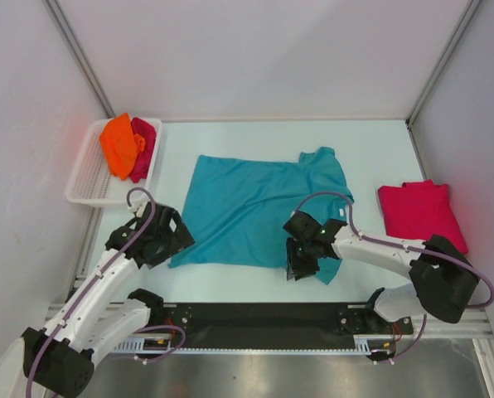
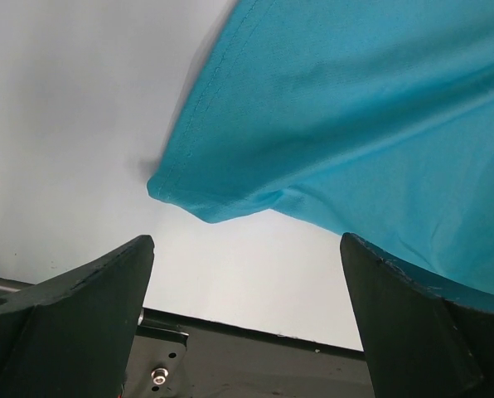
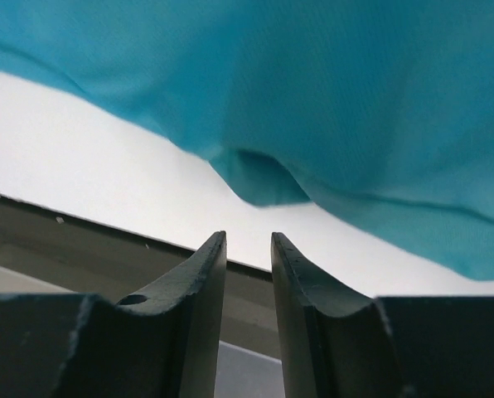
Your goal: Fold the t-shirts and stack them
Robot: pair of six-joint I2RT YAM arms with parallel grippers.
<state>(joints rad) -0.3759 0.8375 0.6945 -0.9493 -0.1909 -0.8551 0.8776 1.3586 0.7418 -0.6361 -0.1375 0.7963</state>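
Left gripper (image 2: 247,249) gaping wide, empty, just off the near-left corner of the teal t-shirt (image 1: 247,207), which lies spread flat. Right gripper (image 3: 249,239) narrowly parted, empty, at its near-right hem. Pinch both corners evenly, lift together, fold straight!

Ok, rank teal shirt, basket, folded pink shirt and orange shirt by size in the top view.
1. Teal shirt
2. Basket and folded pink shirt: too alike to rank
3. Orange shirt
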